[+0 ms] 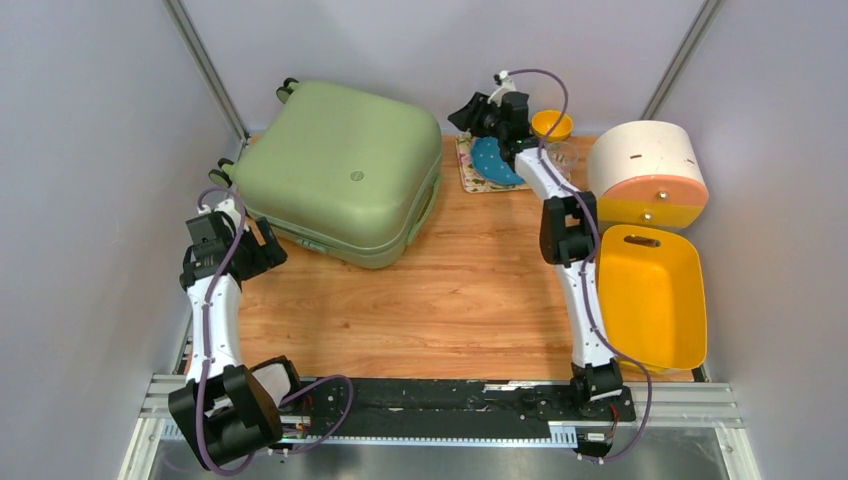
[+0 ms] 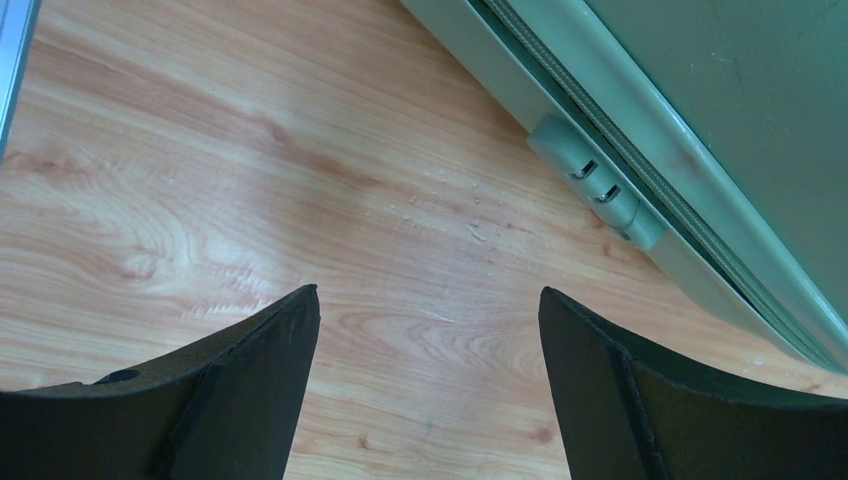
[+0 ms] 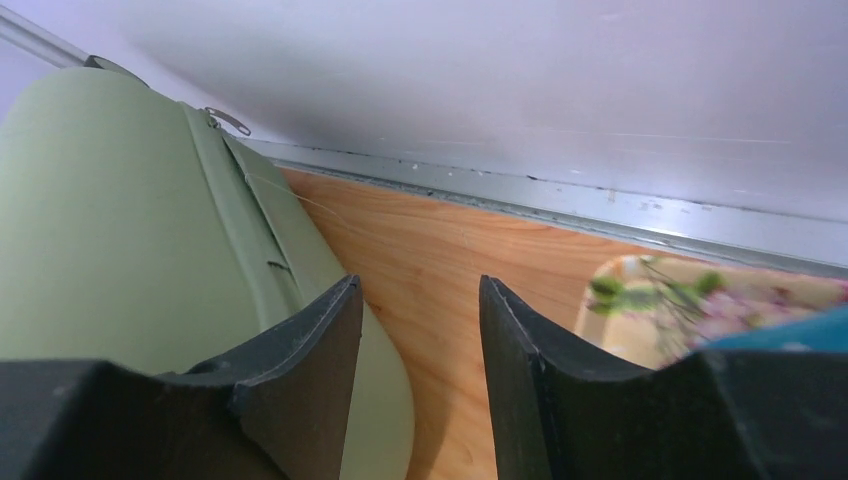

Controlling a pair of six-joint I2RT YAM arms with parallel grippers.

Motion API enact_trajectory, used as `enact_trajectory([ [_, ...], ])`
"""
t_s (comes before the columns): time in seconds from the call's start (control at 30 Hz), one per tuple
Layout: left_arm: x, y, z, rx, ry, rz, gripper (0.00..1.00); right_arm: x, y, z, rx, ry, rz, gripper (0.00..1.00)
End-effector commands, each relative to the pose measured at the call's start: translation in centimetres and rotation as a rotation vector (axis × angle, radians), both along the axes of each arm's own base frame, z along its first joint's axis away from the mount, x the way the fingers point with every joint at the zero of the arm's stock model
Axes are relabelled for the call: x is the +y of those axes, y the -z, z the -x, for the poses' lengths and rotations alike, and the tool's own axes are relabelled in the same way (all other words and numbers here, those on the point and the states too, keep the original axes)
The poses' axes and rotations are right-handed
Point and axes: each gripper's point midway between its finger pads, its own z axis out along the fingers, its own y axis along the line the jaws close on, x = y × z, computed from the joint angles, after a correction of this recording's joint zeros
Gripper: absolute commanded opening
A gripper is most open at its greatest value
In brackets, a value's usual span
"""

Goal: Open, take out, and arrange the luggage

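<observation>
The sage-green suitcase [image 1: 345,180] lies flat and closed at the back left of the wooden table, with its black wheels [image 1: 285,90] towards the left wall. My left gripper [image 1: 264,244] is open and empty, low over the table just off the suitcase's front-left edge. The left wrist view shows bare wood between the open left gripper [image 2: 430,292] and the suitcase's zipper seam and lock [image 2: 600,185] at upper right. My right gripper [image 1: 463,112] is open and empty by the suitcase's back-right corner. In the right wrist view the suitcase [image 3: 120,230] lies left of the gripper [image 3: 420,280].
A round cream-and-orange drawer box [image 1: 648,172] stands at the back right, with a yellow tray [image 1: 650,295] in front of it. A floral mat [image 1: 472,180] with a blue plate [image 1: 492,160] and a yellow bowl [image 1: 552,125] lie under the right arm. Walls close in the sides and back.
</observation>
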Motion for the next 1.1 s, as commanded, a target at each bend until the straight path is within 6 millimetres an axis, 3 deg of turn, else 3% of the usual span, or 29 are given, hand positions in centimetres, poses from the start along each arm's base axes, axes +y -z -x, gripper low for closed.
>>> enact_trajectory([
  [0.0, 0.3, -1.1, -0.1, -0.020, 0.076, -0.068, 0.89, 4.0, -4.4, -1.5, -0.207, 0.002, -0.095, 0.49],
  [0.1, 1.2, -0.6, 0.4, 0.005, 0.035, -0.083, 0.91, 6.1, -2.9, -1.5, -0.229, -0.035, -0.119, 0.49],
  [0.13, 1.5, -0.4, 0.6, 0.014, 0.010, -0.076, 0.91, 7.1, -1.4, -0.8, -0.207, -0.076, -0.115, 0.48],
  [0.2, 2.7, 0.0, 0.8, 0.016, -0.066, -0.035, 0.91, 9.5, -0.7, 1.0, -0.257, -0.168, -0.085, 0.46],
  [0.27, 4.2, 0.4, 0.8, 0.035, -0.139, -0.022, 0.91, 11.8, 0.5, 3.5, -0.262, -0.248, -0.071, 0.46],
  [0.37, 6.8, 0.2, 0.0, 0.033, -0.218, -0.026, 0.91, 14.7, 0.2, 7.7, -0.275, -0.416, -0.085, 0.42],
  [0.47, 8.9, -0.6, -1.9, 0.008, -0.246, -0.075, 0.90, 16.2, 0.4, 11.7, -0.268, -0.548, -0.081, 0.40],
  [0.57, 10.0, -1.5, -4.4, -0.042, -0.235, -0.069, 0.88, 16.7, 0.6, 15.6, -0.286, -0.677, -0.066, 0.38],
  [0.63, 10.4, -2.4, -5.9, -0.075, -0.237, -0.050, 0.87, 16.6, 1.0, 19.3, -0.295, -0.785, -0.040, 0.35],
  [0.67, 10.7, -1.9, -6.6, -0.069, -0.242, -0.037, 0.86, 16.8, 1.0, 20.8, -0.300, -0.823, -0.031, 0.34],
  [0.73, 11.4, -1.8, -7.8, -0.076, -0.244, -0.030, 0.86, 16.6, 1.1, 24.8, -0.306, -0.925, -0.019, 0.32],
  [0.83, 11.7, -2.2, -9.5, -0.110, -0.219, -0.019, 0.85, 15.4, 0.6, 28.9, -0.282, -1.005, -0.021, 0.30],
  [0.93, 11.1, -2.2, -11.6, -0.136, -0.154, 0.006, 0.85, 13.9, -0.3, 30.5, -0.278, -1.018, 0.000, 0.30],
  [1.0, 9.7, -2.2, -13.3, -0.156, -0.038, -0.001, 0.84, 12.3, 0.0, 29.3, -0.238, -0.973, 0.029, 0.30],
  [1.07, 8.0, -1.8, -14.6, -0.166, 0.074, -0.005, 0.84, 10.2, -0.7, 26.1, -0.214, -0.878, 0.049, 0.30],
])
